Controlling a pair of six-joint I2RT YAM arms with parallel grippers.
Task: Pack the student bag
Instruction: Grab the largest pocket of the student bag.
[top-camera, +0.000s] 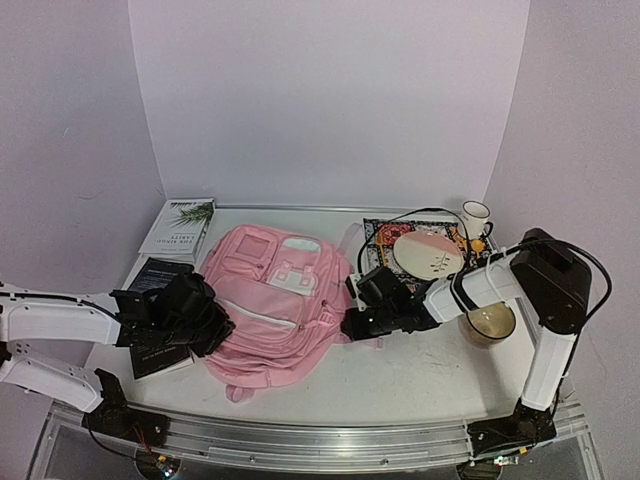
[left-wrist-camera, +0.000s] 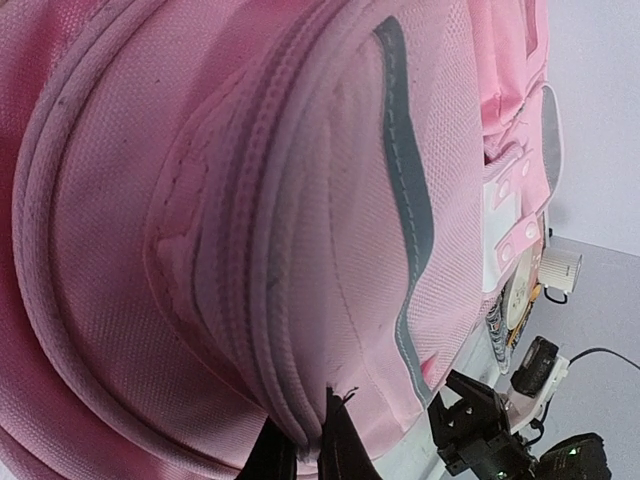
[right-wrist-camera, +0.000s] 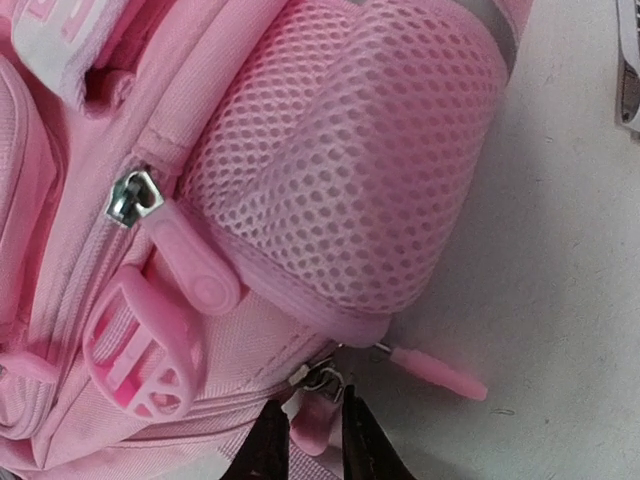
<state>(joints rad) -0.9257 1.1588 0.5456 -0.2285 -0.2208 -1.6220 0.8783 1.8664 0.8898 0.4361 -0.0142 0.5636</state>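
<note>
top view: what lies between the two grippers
The student bag fills that stretch, left gripper and right gripper at its side edges; top view shows it.

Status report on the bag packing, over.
Left claw shut on edge seam of student bag. Right claw straddles a pink zipper pull, grip unclear. Bag lies flat, front up. Nearby: black book left, plate and bowl right; none blocking.

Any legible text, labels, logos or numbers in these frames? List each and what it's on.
None can be read outright.
White book: title lines on the cover, too small to read.
Black book: faint white print, blurred.
Backpack: no lettering or logo visible in any view.
Plate and mug: dark marks only, no letters I can make out.
</note>
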